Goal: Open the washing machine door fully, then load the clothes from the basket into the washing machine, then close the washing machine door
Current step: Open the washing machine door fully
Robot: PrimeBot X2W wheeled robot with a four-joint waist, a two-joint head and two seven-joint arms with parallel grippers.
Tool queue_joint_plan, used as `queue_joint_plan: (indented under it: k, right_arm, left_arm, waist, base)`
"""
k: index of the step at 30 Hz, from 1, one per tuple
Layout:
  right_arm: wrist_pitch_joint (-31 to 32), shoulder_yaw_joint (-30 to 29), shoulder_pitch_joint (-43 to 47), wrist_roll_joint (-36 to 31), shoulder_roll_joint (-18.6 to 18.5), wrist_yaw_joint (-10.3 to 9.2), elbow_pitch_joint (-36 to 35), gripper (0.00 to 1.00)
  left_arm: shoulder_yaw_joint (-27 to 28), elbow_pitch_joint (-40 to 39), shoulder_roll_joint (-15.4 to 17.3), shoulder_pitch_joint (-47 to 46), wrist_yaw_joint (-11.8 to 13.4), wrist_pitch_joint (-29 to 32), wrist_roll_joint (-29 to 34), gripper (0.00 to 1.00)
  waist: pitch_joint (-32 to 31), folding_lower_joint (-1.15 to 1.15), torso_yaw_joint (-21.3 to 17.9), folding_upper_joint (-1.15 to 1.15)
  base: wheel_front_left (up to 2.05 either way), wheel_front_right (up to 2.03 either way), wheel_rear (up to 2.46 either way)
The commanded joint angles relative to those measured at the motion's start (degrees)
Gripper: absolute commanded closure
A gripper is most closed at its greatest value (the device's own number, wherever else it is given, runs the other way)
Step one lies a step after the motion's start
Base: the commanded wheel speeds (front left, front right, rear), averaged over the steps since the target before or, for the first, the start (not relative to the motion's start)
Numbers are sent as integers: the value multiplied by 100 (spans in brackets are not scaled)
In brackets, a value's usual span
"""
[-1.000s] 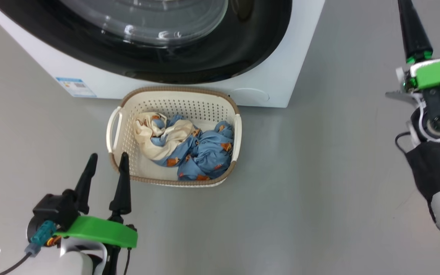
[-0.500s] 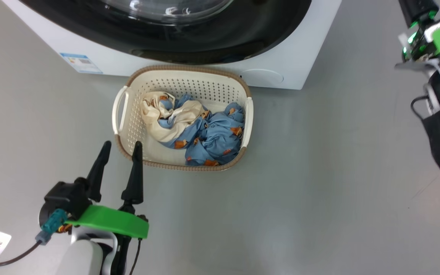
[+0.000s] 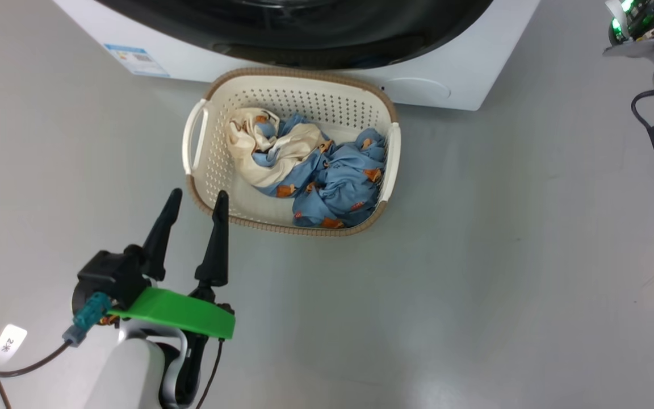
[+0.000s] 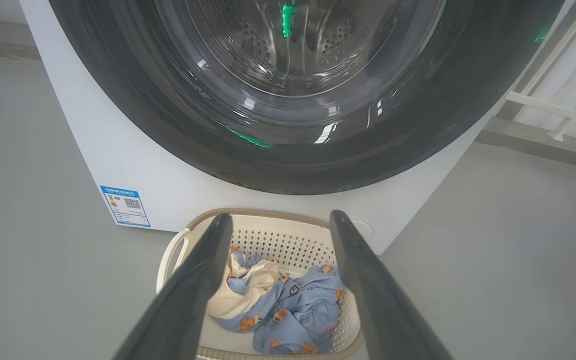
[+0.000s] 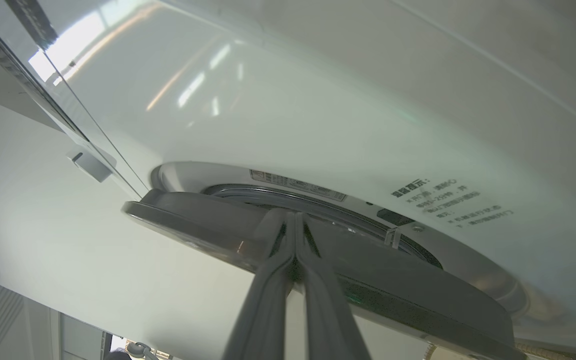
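The washing machine (image 3: 463, 74) stands at the top of the head view, its glossy black washing machine door (image 3: 304, 40) facing me. Before it on the floor sits the basket (image 3: 293, 227), holding the clothes: a cream garment (image 3: 253, 147) and a blue printed one (image 3: 338, 187). My left gripper (image 3: 196, 196) hovers open and empty at the basket's near left corner. Its wrist view looks over the basket (image 4: 248, 212) at the door (image 4: 288, 150). My right gripper (image 5: 294, 216) is shut, tips against the grey door edge (image 5: 208, 225), which stands slightly off the white front (image 5: 318, 100).
Bare grey floor (image 3: 503, 284) spreads around the basket. A blue label (image 3: 137, 59) marks the machine's lower left corner. My right wrist (image 3: 645, 23) sits at the head view's top right corner. A white railing (image 4: 558, 100) stands to the machine's right.
The head camera has moved, sliding the machine and basket up and to the right. My right arm has drawn in towards the machine, its fingers passing out of the top edge. Both grippers keep their state.
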Motion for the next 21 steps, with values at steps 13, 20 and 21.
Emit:
queue_joint_plan:
  k: [13,20,21]
  right_arm:
    - [249,152,-520,-188,120,9,65,100]
    - [253,228,-710,-308,92,9,108,100]
    - [248,242,-743,-326,88,9,110,100]
  left_arm:
    - [54,-172,82,-261,-14,-37,-154,0]
    - [7,-209,81,-341,-14,-37,-266,0]
    - [1,-217,81,-355,-14,-37,-280,0]
  waist:
    - [349,0,265,0]
    - [459,0,344,0]
    - [484,0,356,0]
  base:
    - [0,0,0]
    - [0,0,0]
    - [0,0,0]
